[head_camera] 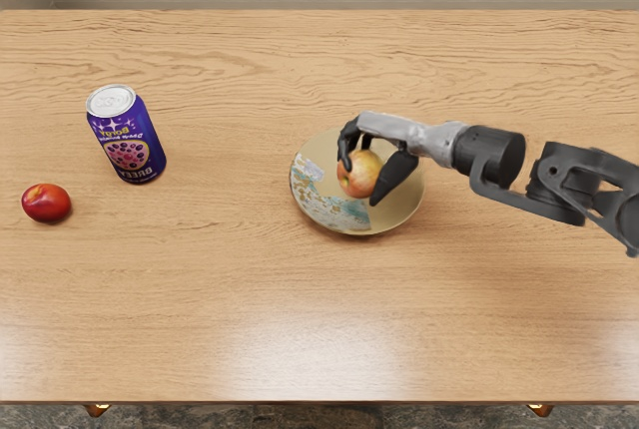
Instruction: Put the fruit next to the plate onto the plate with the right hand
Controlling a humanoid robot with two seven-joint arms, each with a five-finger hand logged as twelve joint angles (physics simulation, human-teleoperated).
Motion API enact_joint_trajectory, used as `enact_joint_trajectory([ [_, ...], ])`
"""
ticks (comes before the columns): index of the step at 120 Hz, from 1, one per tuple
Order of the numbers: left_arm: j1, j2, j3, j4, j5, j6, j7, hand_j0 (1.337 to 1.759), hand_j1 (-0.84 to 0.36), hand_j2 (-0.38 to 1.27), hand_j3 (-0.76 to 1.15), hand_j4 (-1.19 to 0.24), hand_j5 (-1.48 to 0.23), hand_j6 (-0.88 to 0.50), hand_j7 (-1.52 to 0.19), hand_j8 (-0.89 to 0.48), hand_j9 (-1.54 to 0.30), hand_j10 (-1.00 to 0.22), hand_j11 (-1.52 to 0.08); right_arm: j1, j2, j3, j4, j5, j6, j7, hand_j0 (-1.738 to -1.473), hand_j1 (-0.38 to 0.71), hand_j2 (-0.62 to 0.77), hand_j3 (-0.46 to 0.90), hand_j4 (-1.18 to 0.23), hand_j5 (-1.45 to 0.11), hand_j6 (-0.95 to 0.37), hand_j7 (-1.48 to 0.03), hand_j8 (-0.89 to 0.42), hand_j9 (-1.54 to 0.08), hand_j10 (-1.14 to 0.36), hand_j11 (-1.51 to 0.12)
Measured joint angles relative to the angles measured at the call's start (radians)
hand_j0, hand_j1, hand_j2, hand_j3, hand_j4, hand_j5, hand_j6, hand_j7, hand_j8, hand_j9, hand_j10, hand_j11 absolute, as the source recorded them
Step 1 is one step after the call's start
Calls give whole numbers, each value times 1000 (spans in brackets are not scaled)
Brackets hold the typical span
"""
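Observation:
A round plate [324, 205] with a patterned left half lies on the table right of centre. Over its middle is a yellow-red apple [359, 174], and my right hand [367, 162] is curled around it, dark fingers on its left and right sides. The right arm reaches in from the picture's right edge. I cannot tell whether the apple touches the plate or hangs just above it. The left arm is out of view.
A purple soda can [126, 134] stands upright at the left. A small red fruit [46, 203] lies near the table's left edge. The wooden table [319, 329] stretches wide around the plate, its front edge near the bottom.

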Motion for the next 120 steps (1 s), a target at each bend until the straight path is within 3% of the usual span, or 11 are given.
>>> enact_joint_trajectory([
  [30,0,0,0,0,0,0,0,1658,55,49,0,-245,-318,-245,-318,-245,-318,-245,-318,10,29,-8,-17,-25,-10,-9,-1658,182,392,4,-786,-1298,-289,-1134,-202,-1292,-356,-1334],
  [56,0,0,0,0,0,0,0,1658,55,49,0,-245,-318,-245,-318,-245,-318,-245,-318,11,32,-6,-31,-24,-15,-10,-1658,191,444,1,-805,-1079,-378,-978,-325,-1078,-445,-1107],
  [66,0,0,0,0,0,0,0,1658,55,49,0,-245,-318,-245,-318,-245,-318,-245,-318,11,34,-5,-41,-21,-17,-10,-1658,186,381,0,-781,-958,-396,-887,-351,-958,-464,-978],
  [88,0,0,0,0,0,0,0,1658,55,49,0,-245,-318,-245,-318,-245,-318,-245,-318,14,61,-2,-82,-18,-20,-8,-1658,147,132,0,-559,-705,-401,-674,-375,-704,-429,-712],
  [120,0,0,0,0,0,0,0,1658,55,49,0,-245,-318,-245,-318,-245,-318,-245,-318,16,69,7,-106,51,-19,0,-1658,-106,19,0,-244,-310,-202,-301,-194,-310,-209,-312],
])
